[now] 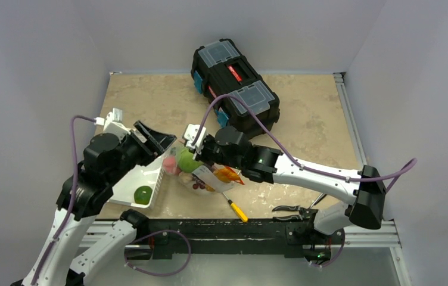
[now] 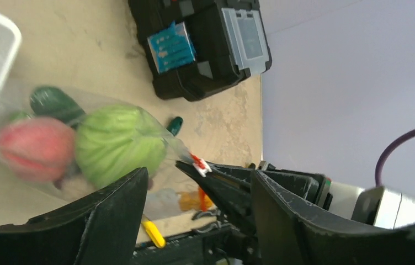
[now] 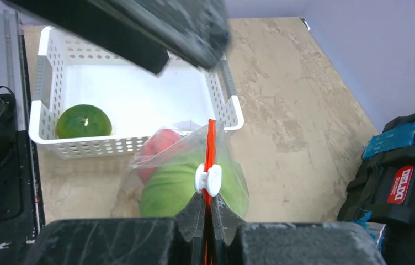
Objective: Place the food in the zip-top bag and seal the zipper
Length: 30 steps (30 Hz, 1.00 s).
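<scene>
our right gripper pinches the zipper (just by its white tab); our left gripper is partly open and empty. the basket sits just beside the bag.

A black toolbox with clear lid compartments, a red label and blue latches lies at the upper centre of the beige mottled surface. A white slotted basket sits at lower left. Near the bottom edge, a yellow-handled screwdriver lies left of dark-handled pliers, apart from them.
</scene>
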{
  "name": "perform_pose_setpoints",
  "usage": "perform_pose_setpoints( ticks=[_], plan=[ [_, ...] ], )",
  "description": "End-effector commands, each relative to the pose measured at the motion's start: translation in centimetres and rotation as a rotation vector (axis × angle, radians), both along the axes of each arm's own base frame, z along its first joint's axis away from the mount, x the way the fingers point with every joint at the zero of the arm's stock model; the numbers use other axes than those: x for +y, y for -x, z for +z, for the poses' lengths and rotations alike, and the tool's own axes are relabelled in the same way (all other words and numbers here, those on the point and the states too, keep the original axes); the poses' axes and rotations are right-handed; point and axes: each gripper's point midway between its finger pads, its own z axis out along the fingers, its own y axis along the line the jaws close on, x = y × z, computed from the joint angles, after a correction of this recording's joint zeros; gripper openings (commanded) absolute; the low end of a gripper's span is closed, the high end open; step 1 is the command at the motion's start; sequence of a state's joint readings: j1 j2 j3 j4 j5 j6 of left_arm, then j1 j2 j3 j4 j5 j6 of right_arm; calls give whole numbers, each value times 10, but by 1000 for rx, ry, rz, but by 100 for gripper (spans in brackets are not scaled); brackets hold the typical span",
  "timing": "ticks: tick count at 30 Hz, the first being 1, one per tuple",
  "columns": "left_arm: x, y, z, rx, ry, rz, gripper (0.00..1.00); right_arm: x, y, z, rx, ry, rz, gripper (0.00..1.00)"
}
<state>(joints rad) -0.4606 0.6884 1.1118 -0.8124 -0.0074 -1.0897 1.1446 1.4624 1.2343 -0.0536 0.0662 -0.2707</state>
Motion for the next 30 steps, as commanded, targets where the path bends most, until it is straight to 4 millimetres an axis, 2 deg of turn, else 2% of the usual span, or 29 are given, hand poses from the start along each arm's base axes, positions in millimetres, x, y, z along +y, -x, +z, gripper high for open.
perform_pose_setpoints(
  ticks=[1, 5, 8, 11, 15, 18, 23, 28, 30],
  plan=[
    [19, 0, 19, -331, -260, -76, 66, -6, 3, 49, -11, -148, 35, 0],
    [-9, 15, 46, -697, -356, -318, 64, -9, 5, 48, 40, -151, 99, 0],
    [-35, 34, 48, -909, -420, -545, 66, -13, 7, 50, 65, -140, 163, 0],
    [-55, 47, 25, -1025, -483, -760, 70, -19, 11, 51, 75, -131, 221, 0],
    [-67, 50, -3, -1081, -523, -911, 72, -24, 20, 47, 76, -110, 294, 0],
    [-73, 52, -7, -1127, -502, -934, 69, -26, 26, 45, 73, -114, 341, 0],
    [-76, 62, 9, -1234, -414, -890, 70, -27, 39, 46, 50, -130, 415, 0],
    [-69, 75, 0, -1248, -423, -883, 71, -32, 45, 46, 20, -138, 441, 0],
    [-62, 81, 1, -1261, -445, -851, 71, -34, 46, 46, 15, -136, 443, 0]
  ],
)
